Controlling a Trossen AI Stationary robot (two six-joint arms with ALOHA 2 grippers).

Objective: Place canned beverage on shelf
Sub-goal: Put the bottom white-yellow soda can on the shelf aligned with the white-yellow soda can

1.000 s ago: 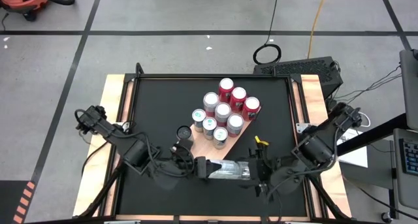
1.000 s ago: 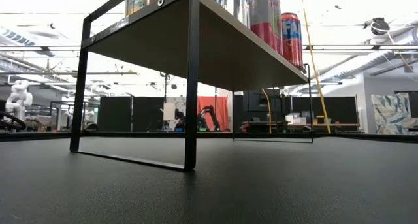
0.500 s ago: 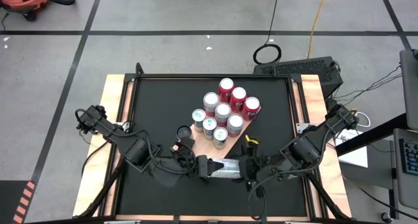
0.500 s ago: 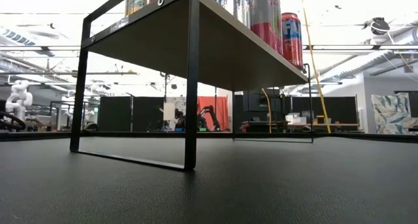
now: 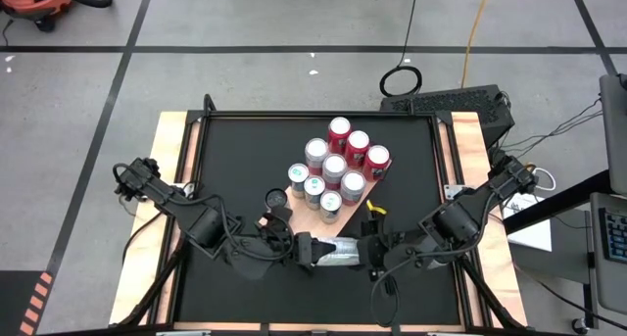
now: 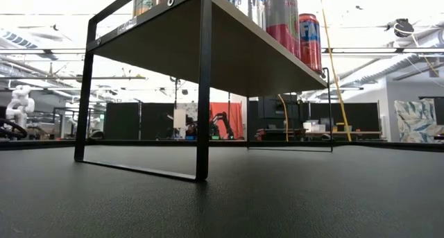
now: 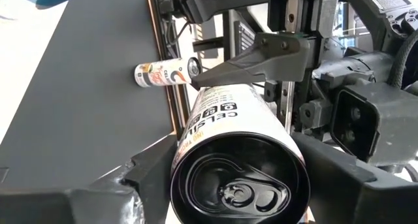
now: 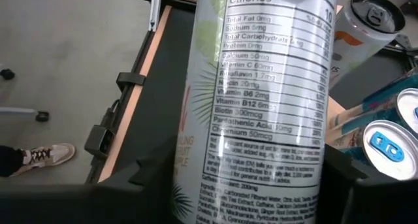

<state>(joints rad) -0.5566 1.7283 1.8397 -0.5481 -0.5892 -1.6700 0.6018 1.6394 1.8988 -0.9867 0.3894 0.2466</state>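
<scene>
High view: I have the can [image 5: 338, 250] lying on its side in the air between my two hands. My left gripper [image 5: 306, 250] is at its lid end and my right gripper [image 5: 370, 256] at the other end, the two facing each other.

My left fingers are pinched on the can; in the left wrist view its lid [image 7: 238, 178] sits right between them. There too, one right finger [image 7: 261, 51] lies on the can's side, and in the right wrist view the label [image 8: 261, 106] fills the space between my right fingers. I judge the right hand closed on the can as well, though I can't vouch for how firm that grip is.

This looks to me like a handover, left to right. To do it well, I should feel the right hand squeeze squarely across the body before the left lets go. The left should then back straight away along the can's axis so it doesn't twist the can. Then I must turn it upright before setting it down.

The shelf [image 5: 297, 193] lies just ahead of both hands, toward the middle of the table [image 5: 235, 160]. Its far part is crowded with standing cans [image 5: 333, 168]. The bare board is at the end nearest my hands, so that is where I would aim.
</scene>
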